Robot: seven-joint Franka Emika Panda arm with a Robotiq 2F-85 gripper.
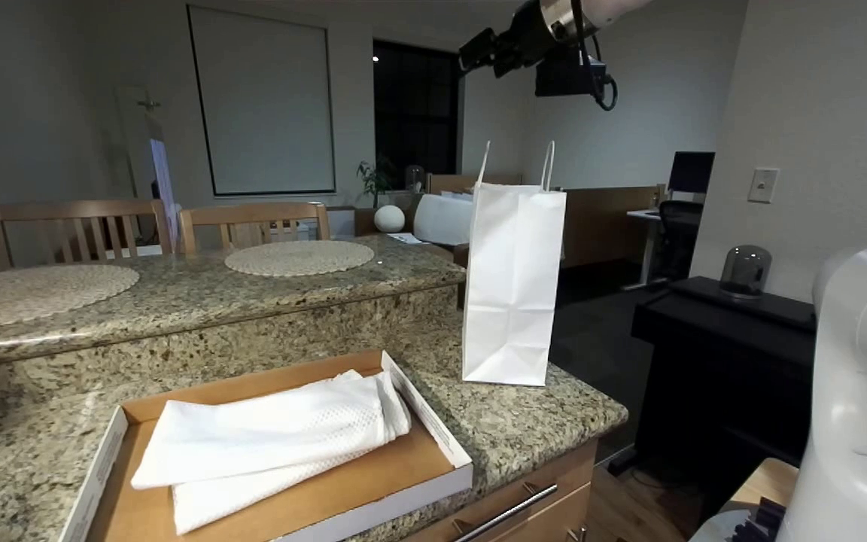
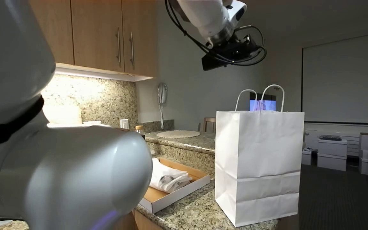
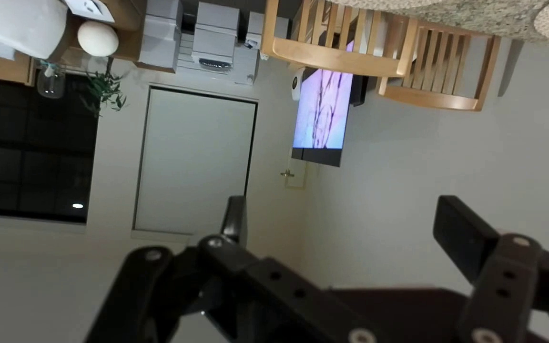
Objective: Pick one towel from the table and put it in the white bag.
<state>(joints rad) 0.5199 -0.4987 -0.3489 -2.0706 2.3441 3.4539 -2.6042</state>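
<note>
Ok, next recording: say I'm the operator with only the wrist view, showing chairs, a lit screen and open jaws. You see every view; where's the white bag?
Observer: The white bag stands upright on the lower granite counter.
Operator: And is there anything to pick?
Observer: Yes, a folded white cloth lies in a shallow box, apart from the bag.
Operator: How high are the jaws against the bag?
Observer: In both exterior views they show above it; whether straight over it, I can't tell.
</note>
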